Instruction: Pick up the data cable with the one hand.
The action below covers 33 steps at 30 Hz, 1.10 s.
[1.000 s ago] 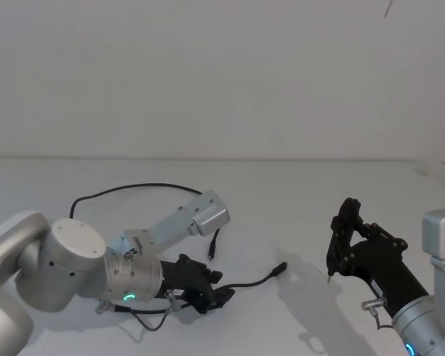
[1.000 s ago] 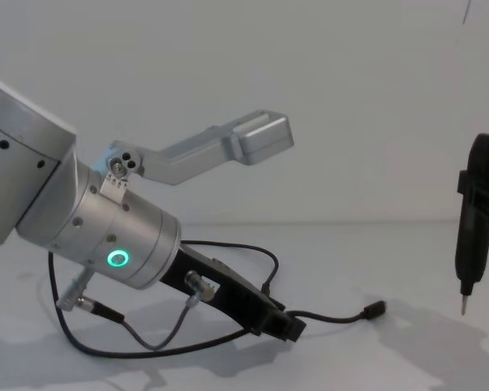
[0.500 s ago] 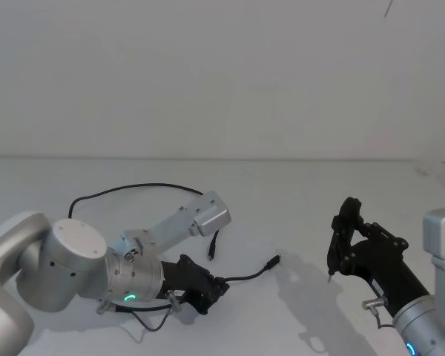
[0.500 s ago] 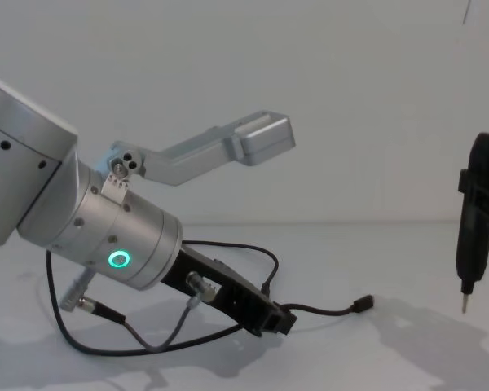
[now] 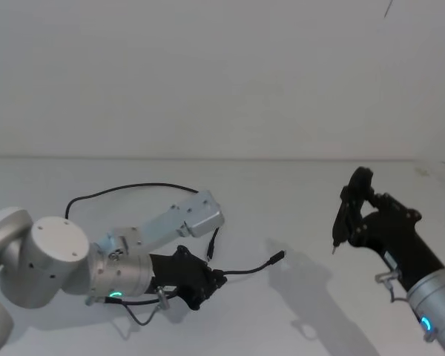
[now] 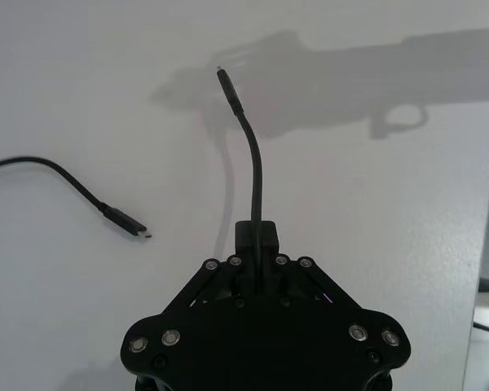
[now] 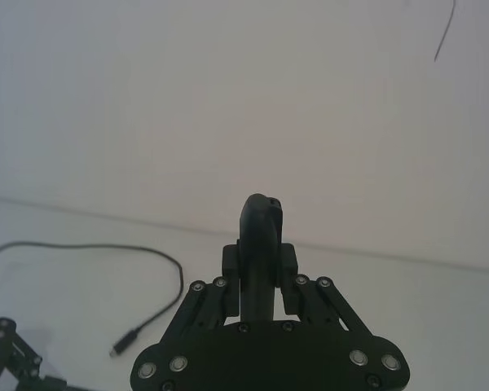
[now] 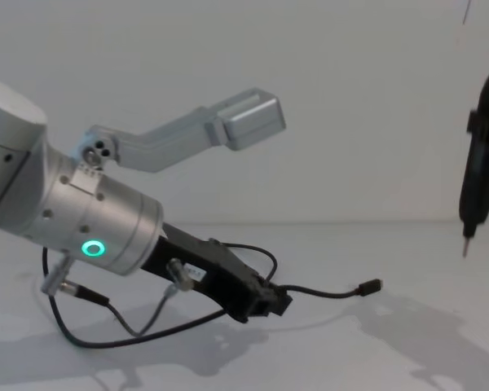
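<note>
The data cable [image 5: 246, 270] is a thin black cord, and my left gripper [image 5: 215, 279] is shut on it a short way from one plug. That plug [image 8: 368, 287] sticks out in the air past the jaws, clear of the table. In the left wrist view the cord [image 6: 255, 175] rises straight out of the shut gripper [image 6: 257, 235]. The other plug [image 6: 130, 228] lies on the table, and the rest of the cord loops behind the arm [image 5: 133, 187]. My right gripper [image 5: 362, 219] hovers at the right.
The right gripper [image 7: 261, 254] is shut on a slim black pointed tool [image 8: 477, 179], held upright with its tip well above the white table [image 5: 297, 193]. A short grey wire with metal plugs [image 8: 159, 303] hangs under the left wrist.
The left gripper stayed shut on the cable and kept the near plug off the table as the arm shifted slightly. The right arm with its tool moved up and slightly right.
</note>
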Tool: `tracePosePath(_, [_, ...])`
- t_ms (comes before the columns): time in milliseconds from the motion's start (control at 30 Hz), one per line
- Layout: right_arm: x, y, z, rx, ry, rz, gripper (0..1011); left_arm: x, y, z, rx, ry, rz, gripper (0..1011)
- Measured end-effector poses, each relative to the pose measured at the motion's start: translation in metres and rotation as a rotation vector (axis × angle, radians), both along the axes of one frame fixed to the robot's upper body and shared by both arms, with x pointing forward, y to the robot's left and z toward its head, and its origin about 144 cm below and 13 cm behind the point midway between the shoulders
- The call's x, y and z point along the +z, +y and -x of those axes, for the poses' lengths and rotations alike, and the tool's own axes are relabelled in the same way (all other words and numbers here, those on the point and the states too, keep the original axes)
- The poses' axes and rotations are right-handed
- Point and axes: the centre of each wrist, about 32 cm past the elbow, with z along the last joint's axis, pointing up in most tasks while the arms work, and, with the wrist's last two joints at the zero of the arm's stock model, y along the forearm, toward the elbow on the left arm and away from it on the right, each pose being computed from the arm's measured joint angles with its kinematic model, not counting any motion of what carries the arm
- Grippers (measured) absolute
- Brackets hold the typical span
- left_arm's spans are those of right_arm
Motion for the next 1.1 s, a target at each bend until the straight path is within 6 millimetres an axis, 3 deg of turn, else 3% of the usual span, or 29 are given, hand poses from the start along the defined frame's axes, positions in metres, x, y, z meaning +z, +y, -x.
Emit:
tracePosePath(467, [0.027,-0.005,-0.011,0.045,-0.006,-0.082,279,0.006,0.02,0.002,-0.062,-0.079,0.008,43])
tracePosePath(1100, [0.023,-0.003,-0.032,0.082,0.054,-0.134,279,0.008,0.027,0.003,-0.08,-0.114,0.014,42])
